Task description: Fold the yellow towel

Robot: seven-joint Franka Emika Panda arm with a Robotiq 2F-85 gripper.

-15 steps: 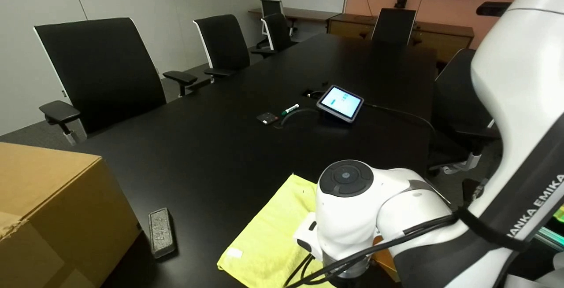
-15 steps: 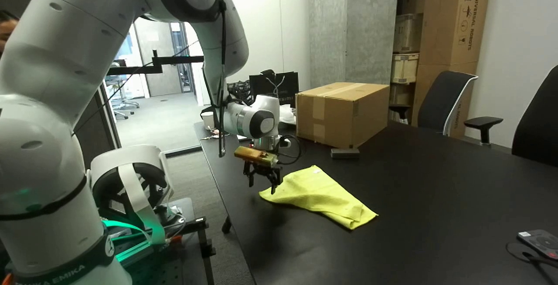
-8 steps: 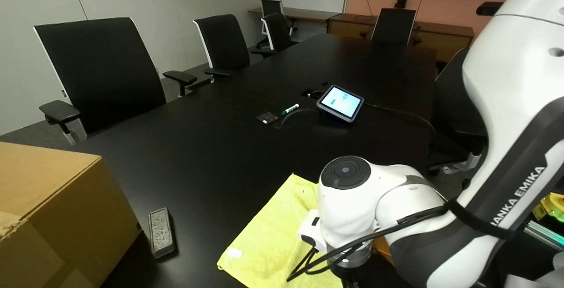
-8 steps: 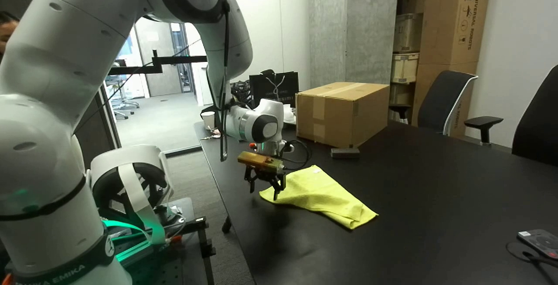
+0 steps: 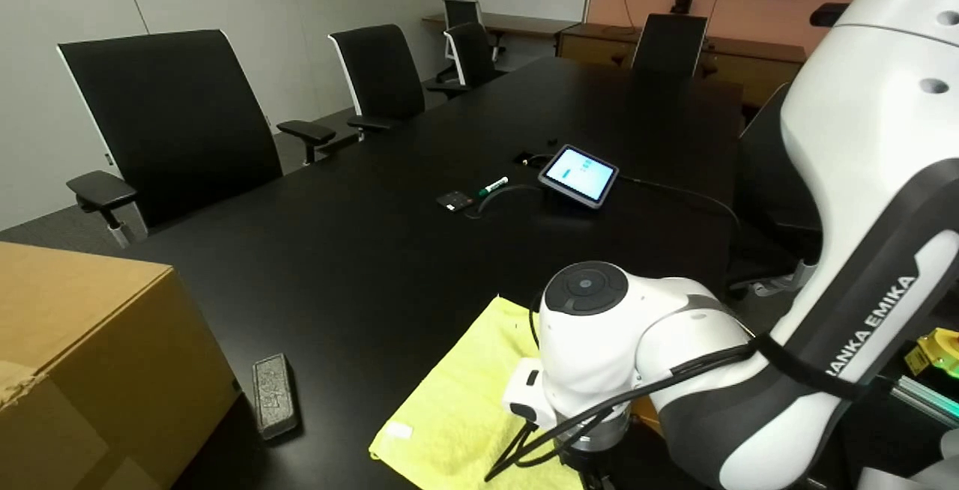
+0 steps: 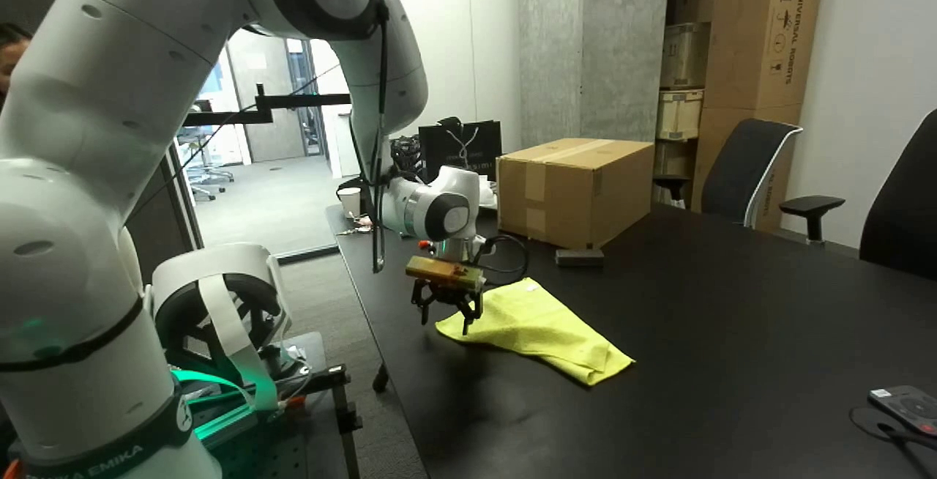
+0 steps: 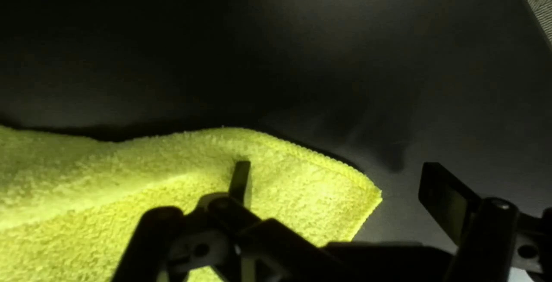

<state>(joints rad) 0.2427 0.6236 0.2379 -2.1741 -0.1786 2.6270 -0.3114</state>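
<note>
The yellow towel (image 6: 545, 325) lies on the black table with a raised fold along its near side. It also shows in an exterior view (image 5: 457, 407), partly hidden by the arm, and in the wrist view (image 7: 297, 178). My gripper (image 6: 444, 326) is open and points down at the towel's corner by the table edge. In the wrist view the gripper (image 7: 337, 164) has its fingers wide apart, with the towel's corner between them. The left finger is over or touching the cloth; I cannot tell which. The right finger is over bare table, past the corner. Nothing is gripped.
A cardboard box (image 6: 575, 190) and a grey eraser block (image 6: 580, 258) stand on the table beyond the towel. A tablet (image 5: 579, 175), a green marker (image 5: 494, 186) and a small black device (image 5: 455, 201) lie further along. Chairs (image 5: 172, 123) line the table.
My gripper has moved slightly lower and toward the towel's corner, a little to the right in an exterior view. The towel has not moved.
</note>
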